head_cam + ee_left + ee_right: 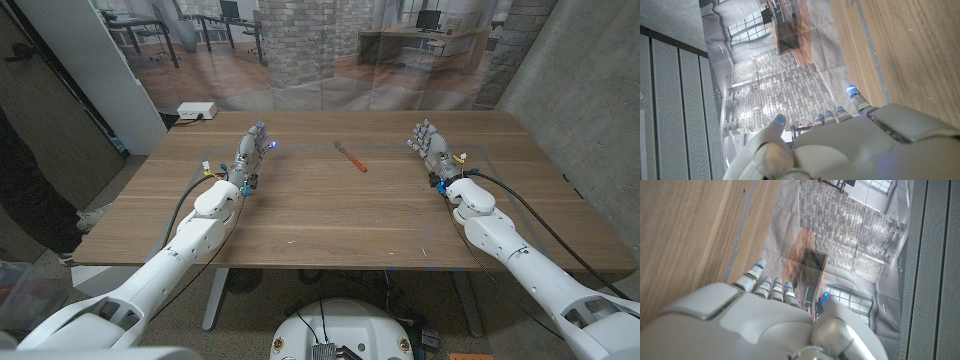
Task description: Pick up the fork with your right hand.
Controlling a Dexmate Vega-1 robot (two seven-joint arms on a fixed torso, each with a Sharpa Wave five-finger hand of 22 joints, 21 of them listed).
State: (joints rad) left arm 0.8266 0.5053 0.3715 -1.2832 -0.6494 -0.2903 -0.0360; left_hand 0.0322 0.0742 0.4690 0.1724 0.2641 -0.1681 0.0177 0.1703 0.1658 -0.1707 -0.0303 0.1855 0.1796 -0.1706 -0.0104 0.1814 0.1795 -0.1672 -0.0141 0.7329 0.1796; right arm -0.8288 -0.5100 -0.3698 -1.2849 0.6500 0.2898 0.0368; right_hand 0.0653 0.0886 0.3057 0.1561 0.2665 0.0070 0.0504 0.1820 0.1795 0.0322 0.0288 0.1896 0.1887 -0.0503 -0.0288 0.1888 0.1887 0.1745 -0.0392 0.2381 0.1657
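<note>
Well to the left of the right hand (432, 147), which holds nothing with fingers apart, the fork (351, 157) lies flat on the table (330, 215). It looks light, stiff and thin; its orange handle seems the best hold.

Fork (351, 157) lies mid-table — right hand (430, 143) well apart, holding nothing.

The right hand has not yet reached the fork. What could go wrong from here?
The fork lies flat on the bare table, so the right hand may push it away instead of getting fingers under it. Its thin handle could also slip from a pinch. The left hand is well clear.
</note>
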